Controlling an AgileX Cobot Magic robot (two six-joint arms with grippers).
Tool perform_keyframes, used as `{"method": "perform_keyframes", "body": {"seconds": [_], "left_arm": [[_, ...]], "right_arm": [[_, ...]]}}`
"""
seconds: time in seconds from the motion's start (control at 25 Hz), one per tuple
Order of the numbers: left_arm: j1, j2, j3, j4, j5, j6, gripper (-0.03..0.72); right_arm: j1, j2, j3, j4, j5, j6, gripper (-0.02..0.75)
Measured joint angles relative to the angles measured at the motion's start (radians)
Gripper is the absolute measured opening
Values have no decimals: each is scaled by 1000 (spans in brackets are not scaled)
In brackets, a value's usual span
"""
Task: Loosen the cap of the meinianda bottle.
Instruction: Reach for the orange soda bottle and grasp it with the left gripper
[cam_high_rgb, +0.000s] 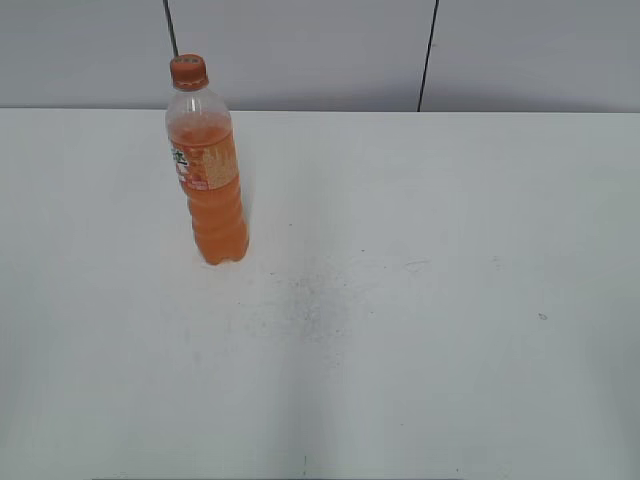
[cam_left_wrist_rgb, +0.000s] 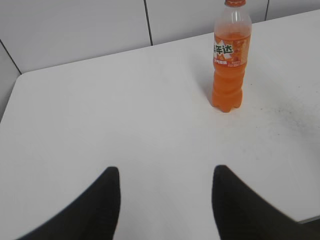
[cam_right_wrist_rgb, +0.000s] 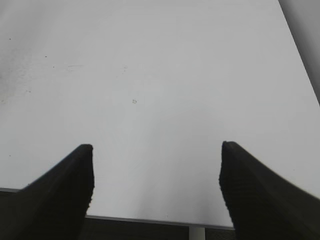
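Toward the counter's far left corner I saw the meinianda bottle upright, near-full and probably heavy, slick-walled, best held at its ridged lower half, cap untouched, left tool and right tool both spread, empty.

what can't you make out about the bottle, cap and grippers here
- cap: top cut off by the left wrist view's upper edge; whether loosened, too small.
- meinianda bottle: label print too small in the exterior view.
- left gripper and right gripper: outside the exterior view.
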Motion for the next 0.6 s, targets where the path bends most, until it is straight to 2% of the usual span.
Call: {"method": "perform_keyframes", "body": {"seconds": [0.6], "left_arm": [[0,0,0,0,0,0,373]], "right_arm": [[0,0,0,1,0,0,588]]}}
